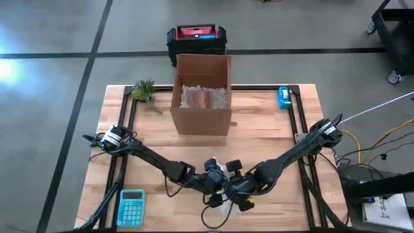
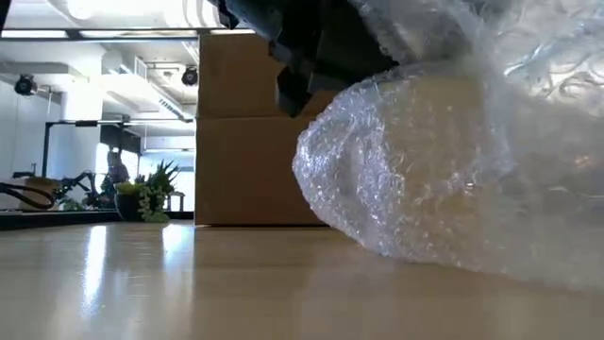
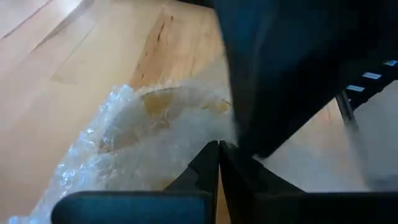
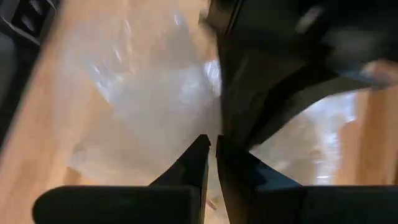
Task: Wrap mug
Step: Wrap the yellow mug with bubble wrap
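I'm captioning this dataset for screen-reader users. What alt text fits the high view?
Seen from above, the left pincer and right pincer meet over crumpled bubble wrap at the near edge of a wooden table. Behind them stands an open cardboard box, with a small plant and a teal calculator to the left.

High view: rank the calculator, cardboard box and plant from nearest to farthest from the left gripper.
From the left gripper:
1. Cardboard box, straight across the table, toward the far edge.
2. Calculator, near left corner; nearly as close as the box.
3. Plant, far left corner.
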